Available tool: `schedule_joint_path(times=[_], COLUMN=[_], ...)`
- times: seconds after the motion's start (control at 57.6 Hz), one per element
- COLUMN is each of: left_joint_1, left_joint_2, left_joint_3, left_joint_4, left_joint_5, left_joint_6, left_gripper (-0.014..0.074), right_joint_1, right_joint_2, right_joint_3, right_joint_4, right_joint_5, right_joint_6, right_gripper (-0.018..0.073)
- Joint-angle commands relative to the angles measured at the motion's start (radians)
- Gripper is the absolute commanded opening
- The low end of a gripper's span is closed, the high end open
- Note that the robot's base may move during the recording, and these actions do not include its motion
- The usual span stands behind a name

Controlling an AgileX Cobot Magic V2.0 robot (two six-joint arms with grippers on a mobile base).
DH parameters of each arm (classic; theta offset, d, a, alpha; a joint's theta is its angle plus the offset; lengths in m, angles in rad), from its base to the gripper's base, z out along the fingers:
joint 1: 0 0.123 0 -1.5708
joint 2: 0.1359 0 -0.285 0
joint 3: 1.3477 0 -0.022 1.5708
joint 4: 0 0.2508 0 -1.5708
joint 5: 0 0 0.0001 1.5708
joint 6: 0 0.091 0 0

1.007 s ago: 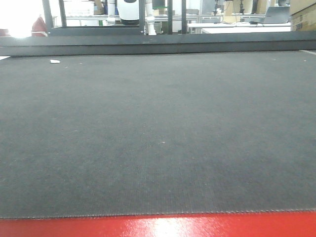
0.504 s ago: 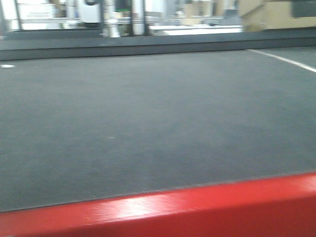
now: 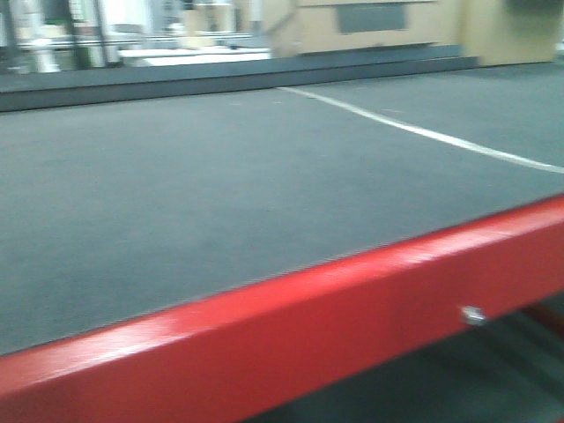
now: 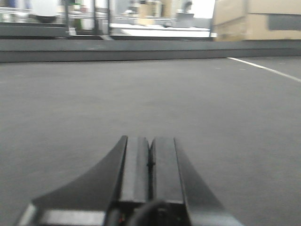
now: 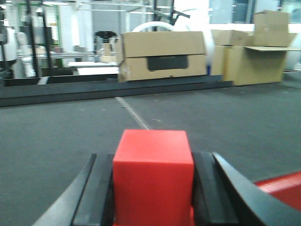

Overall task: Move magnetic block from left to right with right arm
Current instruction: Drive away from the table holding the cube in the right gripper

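The magnetic block (image 5: pixel 153 176), a plain bright-red cube, fills the lower middle of the right wrist view. My right gripper (image 5: pixel 153 162) is shut on it, one black finger (image 5: pixel 101 193) pressed to its left face and the other to its right face. In the left wrist view my left gripper (image 4: pixel 150 141) is shut with nothing between its fingers, well above the dark grey mat (image 4: pixel 141 94). Neither the block nor any gripper shows in the front view.
The dark mat (image 3: pixel 194 185) covers the table, with a white line (image 3: pixel 423 132) across it. A red metal frame edge (image 3: pixel 291 344) runs along the near side. Cardboard boxes (image 5: pixel 162 55) and a dark rail (image 5: pixel 113 88) stand beyond the mat.
The front view has swung to the right: the red frame edge now runs slanting across the frame, a white line has come into sight, and the image is blurred.
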Motion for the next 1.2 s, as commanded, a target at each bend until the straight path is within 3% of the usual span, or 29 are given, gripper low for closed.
schedule_joint_path(times=[0.0, 1.181], left_joint_1=[-0.002, -0.002], left_joint_2=[-0.012, -0.012], left_joint_3=[0.008, 0.008], left_joint_4=[-0.003, -0.003], left_joint_5=[-0.083, -0.083], left_joint_6=[-0.007, -0.007], left_gripper=[-0.0126, -0.0126], right_joint_1=[-0.007, -0.007], right_joint_2=[0.010, 0.010], right_joint_3=[-0.030, -0.030], right_joint_4=[-0.010, -0.010], right_joint_5=[-0.093, -0.093], right_joint_6=[-0.005, -0.005], right_gripper=[0.0278, 0.0278])
